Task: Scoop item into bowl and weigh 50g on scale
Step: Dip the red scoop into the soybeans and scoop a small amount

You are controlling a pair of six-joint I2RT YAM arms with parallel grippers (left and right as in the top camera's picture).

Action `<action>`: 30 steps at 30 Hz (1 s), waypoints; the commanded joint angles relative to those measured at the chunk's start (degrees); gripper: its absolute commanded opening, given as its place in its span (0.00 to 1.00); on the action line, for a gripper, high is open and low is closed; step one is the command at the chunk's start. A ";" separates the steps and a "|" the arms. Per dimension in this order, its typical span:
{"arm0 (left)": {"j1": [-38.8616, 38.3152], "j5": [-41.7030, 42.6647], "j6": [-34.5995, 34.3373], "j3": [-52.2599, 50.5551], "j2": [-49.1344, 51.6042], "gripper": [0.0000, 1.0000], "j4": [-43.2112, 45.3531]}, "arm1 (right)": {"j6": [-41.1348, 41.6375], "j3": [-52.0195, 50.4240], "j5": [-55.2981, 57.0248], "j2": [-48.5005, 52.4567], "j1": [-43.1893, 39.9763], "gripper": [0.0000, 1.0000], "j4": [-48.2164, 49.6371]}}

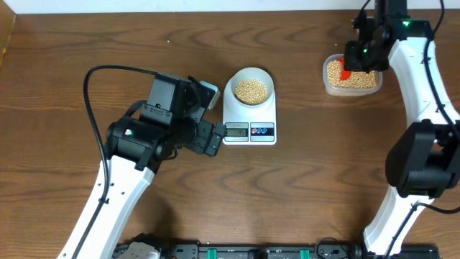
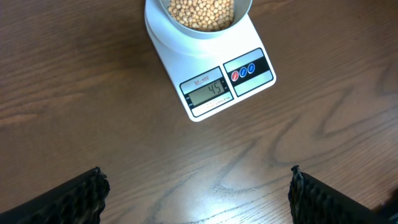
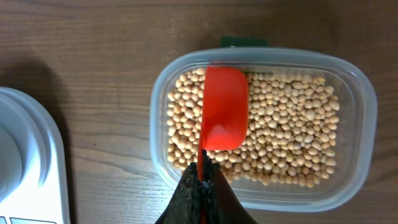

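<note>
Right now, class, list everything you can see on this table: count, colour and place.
table: one, dark brown wood
scale: one, white, mid-table
bowl: one, pale white, on the scale
tub: one, clear, table's far right
beans: many, tan-yellow, in the bowl and the tub
scoop: one, red, empty, over the tub
left gripper: one, black, open, empty, by the scale
right gripper: one, black, shut on the scoop

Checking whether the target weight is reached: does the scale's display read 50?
No, the display on the scale reads 45, with the bowl of beans sitting on it.
</note>
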 commanded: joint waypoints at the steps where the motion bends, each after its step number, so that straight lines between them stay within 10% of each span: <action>1: 0.24 0.68 0.57 -0.07 0.33 0.95 -0.33 | -0.66 -0.04 -2.14 0.37 -1.36 0.01 -0.55; 30: 0.24 0.68 0.57 -0.07 0.33 0.95 -0.33 | -9.68 -0.04 -29.33 0.37 -14.69 0.01 -4.24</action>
